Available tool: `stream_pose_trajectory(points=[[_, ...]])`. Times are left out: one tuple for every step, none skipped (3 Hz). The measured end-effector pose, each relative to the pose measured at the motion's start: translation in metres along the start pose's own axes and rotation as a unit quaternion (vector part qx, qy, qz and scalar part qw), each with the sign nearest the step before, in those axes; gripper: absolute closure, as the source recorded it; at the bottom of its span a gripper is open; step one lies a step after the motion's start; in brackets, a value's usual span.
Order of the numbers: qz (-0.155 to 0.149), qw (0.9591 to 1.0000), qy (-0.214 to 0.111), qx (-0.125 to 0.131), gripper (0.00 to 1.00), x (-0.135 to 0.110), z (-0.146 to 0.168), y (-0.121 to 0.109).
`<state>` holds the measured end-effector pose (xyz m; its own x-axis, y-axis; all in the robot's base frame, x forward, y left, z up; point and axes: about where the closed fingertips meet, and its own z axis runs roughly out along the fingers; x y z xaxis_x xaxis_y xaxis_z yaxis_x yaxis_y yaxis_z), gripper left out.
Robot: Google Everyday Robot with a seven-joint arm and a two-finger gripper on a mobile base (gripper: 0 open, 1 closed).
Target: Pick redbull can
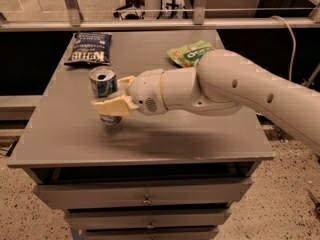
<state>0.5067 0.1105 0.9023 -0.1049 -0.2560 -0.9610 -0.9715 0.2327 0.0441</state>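
Observation:
The redbull can [103, 83], blue and silver with an open silver top, stands upright at the left middle of the grey table [165, 139]. My gripper [114, 95] reaches in from the right and is shut on the can. One cream finger [112, 105] crosses the can's front and the other [125, 80] lies behind it. The can's middle is hidden by the front finger; its bottom shows below. I cannot tell whether its base touches the table.
A dark blue chip bag [90, 49] lies at the back left of the table. A green snack bag [189, 53] lies at the back, partly behind my white arm [235, 89]. Drawers [145, 196] run below the front edge. A metal rail [160, 25] crosses behind.

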Motion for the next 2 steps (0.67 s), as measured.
stream_pose_trajectory(points=[[0.005,0.9995,-0.031,0.007,1.00,-0.0175,-0.0350,0.0006],[0.005,0.9995,-0.030,0.009,1.00,-0.0173,-0.0368,0.0011]])
